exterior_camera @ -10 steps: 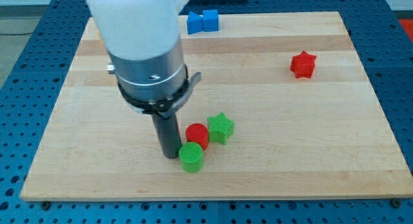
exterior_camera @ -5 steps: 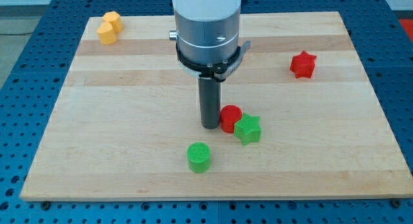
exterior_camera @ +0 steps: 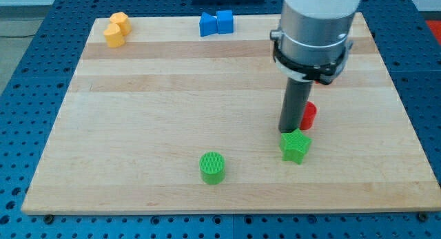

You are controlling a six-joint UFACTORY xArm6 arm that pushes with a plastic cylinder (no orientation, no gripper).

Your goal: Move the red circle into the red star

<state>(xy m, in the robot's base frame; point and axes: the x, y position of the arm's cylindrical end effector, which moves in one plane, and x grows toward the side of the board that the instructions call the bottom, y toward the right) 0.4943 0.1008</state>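
My tip [exterior_camera: 289,131] rests on the table [exterior_camera: 138,129], right of centre, and it is a plain rod with no fingers, so nothing is grasped or released. The red circle [exterior_camera: 309,115] sits touching the rod on the view's right, partly hidden behind it. The green star [exterior_camera: 295,146] lies just below my tip, close to it toward the view's bottom. The red star cannot be seen; the arm's body covers the table's upper right. The green circle [exterior_camera: 213,167] lies well apart toward the bottom centre. Two blue blocks [exterior_camera: 216,23] sit together at the top edge, and the orange blocks [exterior_camera: 117,29] lie at the top left corner.
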